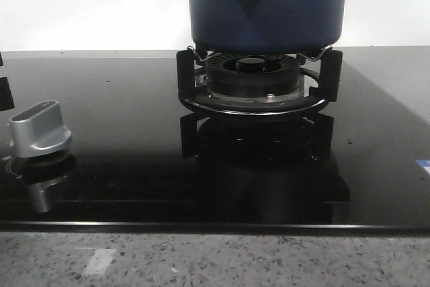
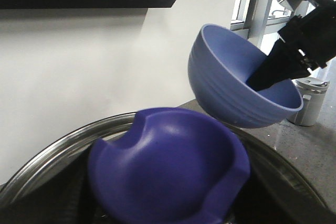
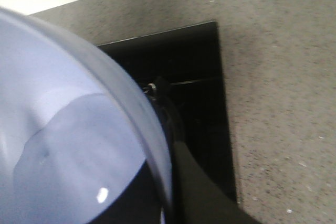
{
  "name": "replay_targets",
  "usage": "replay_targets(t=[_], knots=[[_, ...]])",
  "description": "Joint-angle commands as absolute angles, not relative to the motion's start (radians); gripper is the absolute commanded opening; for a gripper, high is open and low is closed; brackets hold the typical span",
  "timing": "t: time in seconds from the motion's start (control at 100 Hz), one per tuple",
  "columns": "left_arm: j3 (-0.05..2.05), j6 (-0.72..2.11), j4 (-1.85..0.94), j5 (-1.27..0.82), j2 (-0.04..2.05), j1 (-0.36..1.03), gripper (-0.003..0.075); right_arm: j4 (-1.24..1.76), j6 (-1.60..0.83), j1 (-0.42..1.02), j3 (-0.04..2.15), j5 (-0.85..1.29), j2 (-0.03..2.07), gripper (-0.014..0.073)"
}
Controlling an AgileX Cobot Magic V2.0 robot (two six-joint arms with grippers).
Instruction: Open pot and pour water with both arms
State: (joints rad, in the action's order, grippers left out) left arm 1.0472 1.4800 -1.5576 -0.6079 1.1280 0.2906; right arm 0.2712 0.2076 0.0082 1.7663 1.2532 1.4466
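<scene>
At upper centre of the front view, the pot (image 1: 269, 5) sits on the burner ring (image 1: 254, 75); the right tool (image 2: 273, 72) grips a tilted bowl (image 2: 236, 85), which should tip slowly over the opening; left tool's state unclear.

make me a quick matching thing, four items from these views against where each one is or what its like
Items:
1. pot
2. knob
3. bowl
4. stove top

Descriptions:
A. silver, at the left of the glass
B. light blue, held tilted in the air by a dark end effector
C. dark blue, sitting on the burner stand
D. black and glossy

Pairs: 1-C, 2-A, 3-B, 4-D
</scene>
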Motion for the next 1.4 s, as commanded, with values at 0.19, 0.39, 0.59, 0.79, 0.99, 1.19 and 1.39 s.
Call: replay_targets(t=[0.19,0.39,0.59,0.79,0.99,1.19,1.39], knots=[[1.082,1.472,-1.635,-0.604,1.098,0.290,0.0368,0.178,0.196,0.144,1.821,1.097,1.469,-0.0056],[1.082,1.472,-1.635,-0.587,1.098,0.290,0.0368,0.016,0.196,0.216,1.821,1.019,1.487,-0.0056],[1.082,1.472,-1.635,-0.565,1.098,0.290,0.0368,-0.156,0.216,0.290,1.821,0.985,1.514,-0.0056],[1.082,1.472,-1.635,-0.562,1.098,0.290,0.0368,-0.346,0.243,0.349,1.821,0.985,1.537,-0.0056],[1.082,1.472,-1.635,-0.560,1.098,0.290,0.0368,-0.528,0.283,0.409,1.821,0.948,1.540,-0.0056],[1.082,1.472,-1.635,-0.560,1.098,0.290,0.0368,-0.681,0.285,0.455,1.821,0.941,1.541,-0.0055],[1.082,1.472,-1.635,-0.560,1.098,0.290,0.0368,-0.844,0.312,0.517,1.821,0.944,1.541,-0.0045]])
